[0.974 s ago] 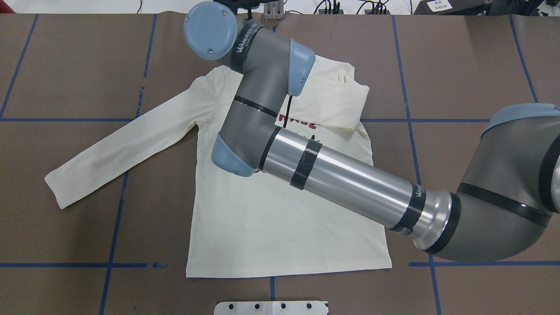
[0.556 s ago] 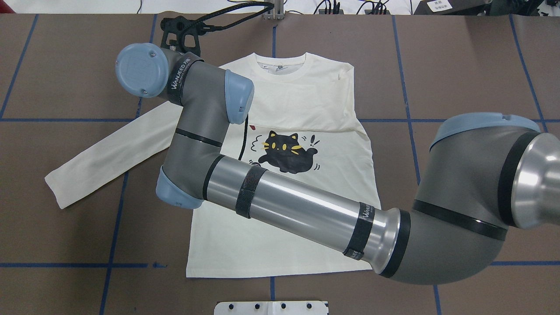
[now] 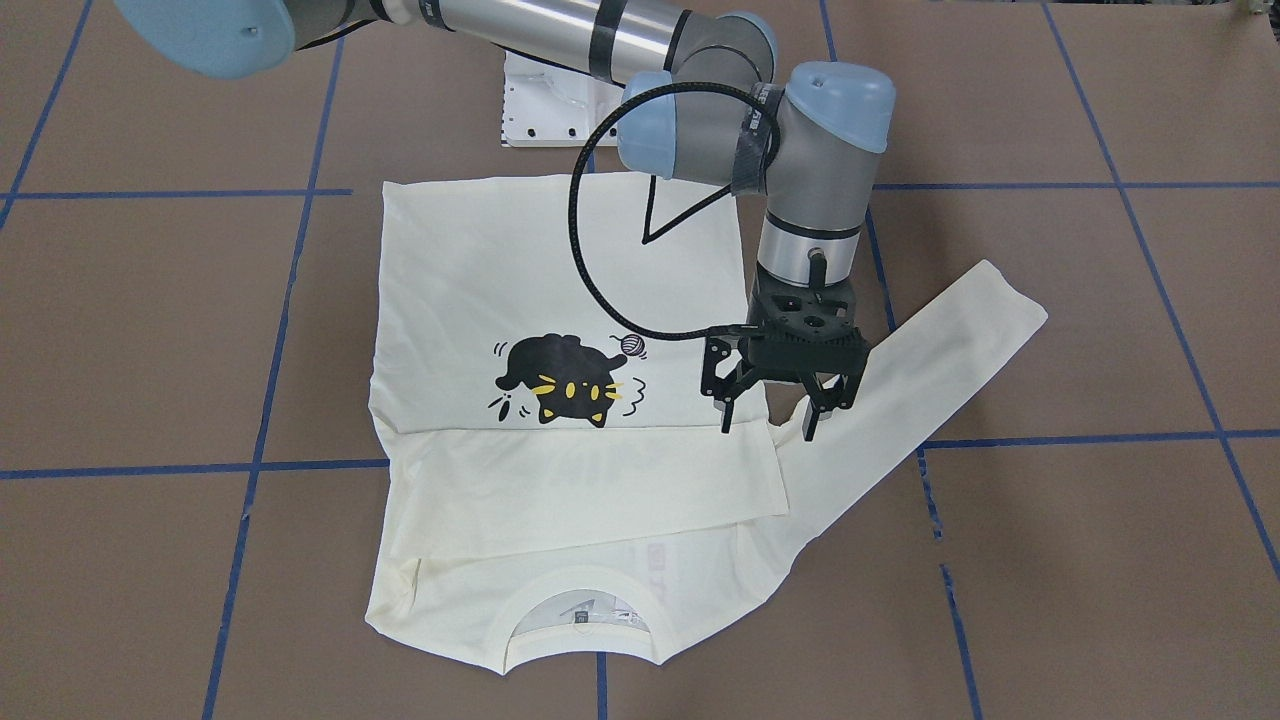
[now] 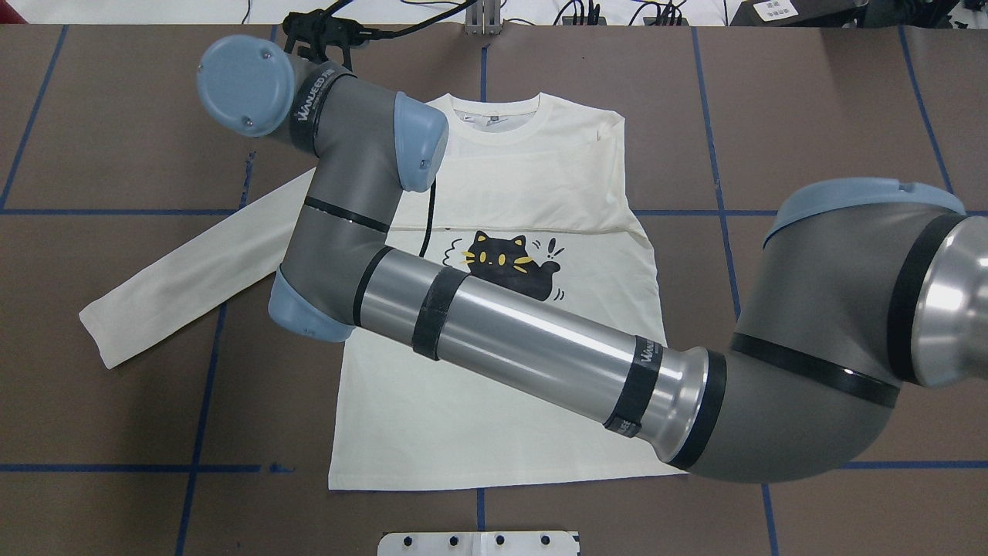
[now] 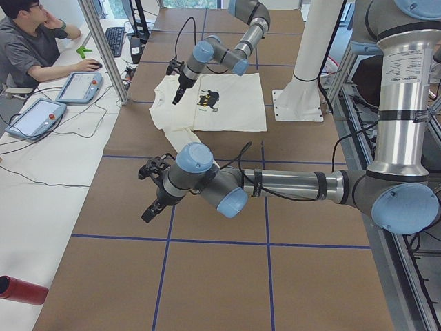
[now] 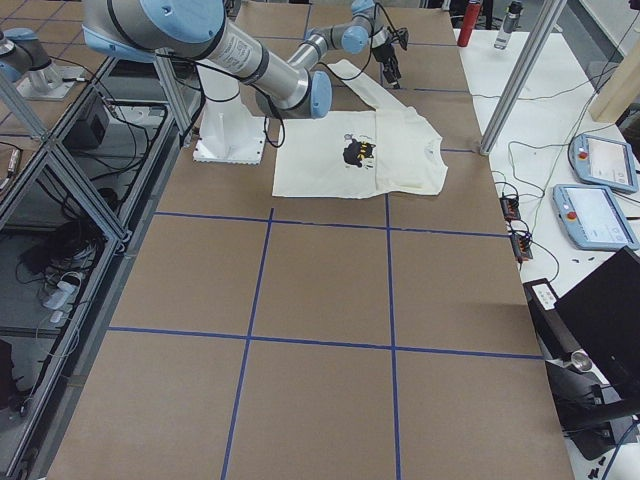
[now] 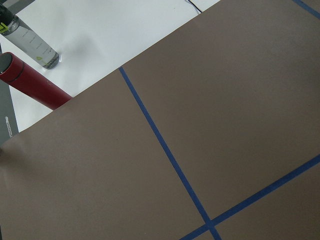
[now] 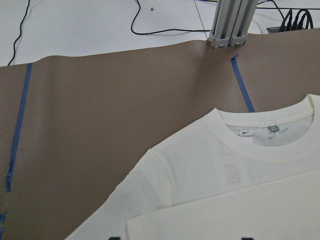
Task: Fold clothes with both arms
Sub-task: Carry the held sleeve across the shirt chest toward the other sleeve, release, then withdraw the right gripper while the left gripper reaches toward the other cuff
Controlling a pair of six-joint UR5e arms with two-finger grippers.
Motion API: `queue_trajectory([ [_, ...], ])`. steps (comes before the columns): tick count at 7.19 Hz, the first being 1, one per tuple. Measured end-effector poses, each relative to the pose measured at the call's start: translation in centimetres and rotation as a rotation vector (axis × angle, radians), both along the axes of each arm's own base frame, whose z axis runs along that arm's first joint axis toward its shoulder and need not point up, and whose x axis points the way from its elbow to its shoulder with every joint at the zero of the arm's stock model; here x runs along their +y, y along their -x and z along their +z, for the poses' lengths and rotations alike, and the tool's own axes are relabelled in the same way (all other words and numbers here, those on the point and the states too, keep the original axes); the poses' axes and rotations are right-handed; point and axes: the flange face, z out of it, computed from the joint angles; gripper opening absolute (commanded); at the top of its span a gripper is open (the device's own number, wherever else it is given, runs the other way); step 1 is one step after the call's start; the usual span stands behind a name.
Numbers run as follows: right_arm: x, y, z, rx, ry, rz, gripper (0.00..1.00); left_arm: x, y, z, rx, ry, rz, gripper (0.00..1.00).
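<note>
1. When you look out from the robot's side, the white base plate (image 4: pixel 478 543) is nearest, at the edge of the table (image 4: pixel 810 116).
2. Just beyond it, find the cream T-shirt (image 4: pixel 494 417). It lies flat and front up, with its hem toward the robot.
3. Farther out, locate the black cat print (image 4: pixel 509 270). In the overhead view the right arm (image 4: pixel 525 340) partly hides it, crossing the garment from the robot's right.
4. Beyond the cat, the folded sleeve (image 4: pixel 540 193) lies across the chest as a flat band. The stretched sleeve (image 4: pixel 177 286) runs out diagonally on the robot's left.
5. Check the right gripper (image 3: pixel 768 428). It hangs over the shoulder where the stretched sleeve joins the body, at the end of the folded band. Its fingers are spread and hold nothing.
6. Past the band, the collar (image 4: pixel 494 137) lies flat, with a label showing inside.
7. Note the left gripper (image 5: pixel 150 207), which is over bare table on the robot's left, well apart from the garment. Only the side view shows it, so you cannot tell whether its fingers are spread or closed.
8. Farthest out, a red bottle (image 7: pixel 32 82) stands off to the left on the white desk beyond the table's far edge.
</note>
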Motion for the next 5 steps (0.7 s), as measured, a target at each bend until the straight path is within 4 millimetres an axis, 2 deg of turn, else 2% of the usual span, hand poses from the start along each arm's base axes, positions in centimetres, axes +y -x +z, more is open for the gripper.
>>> queue_trajectory([
  [1, -2.1, -3.0, 0.7, 0.005, 0.057, -0.039, 1.0, -0.2, -0.1, -0.7, 0.011, -0.029, -0.008, 1.0],
  [2, -3.9, -7.2, 2.2, 0.017, 0.08, -0.1, 1.0, -0.3, -0.7, -1.4, 0.033, -0.057, -0.015, 1.0],
  [3, -5.2, -11.6, 4.6, 0.031, 0.07, -0.163, 1.0, -0.2, -2.1, -2.0, 0.061, -0.089, 0.007, 1.0],
  [4, -6.2, -16.0, 8.0, 0.044, 0.046, -0.22, 1.0, 0.1, -4.4, -2.4, 0.112, -0.089, 0.043, 1.0],
  [5, -6.3, -20.7, 12.2, 0.058, 0.006, -0.273, 1.0, 0.9, -7.1, -2.6, 0.186, -0.054, 0.062, 1.0],
])
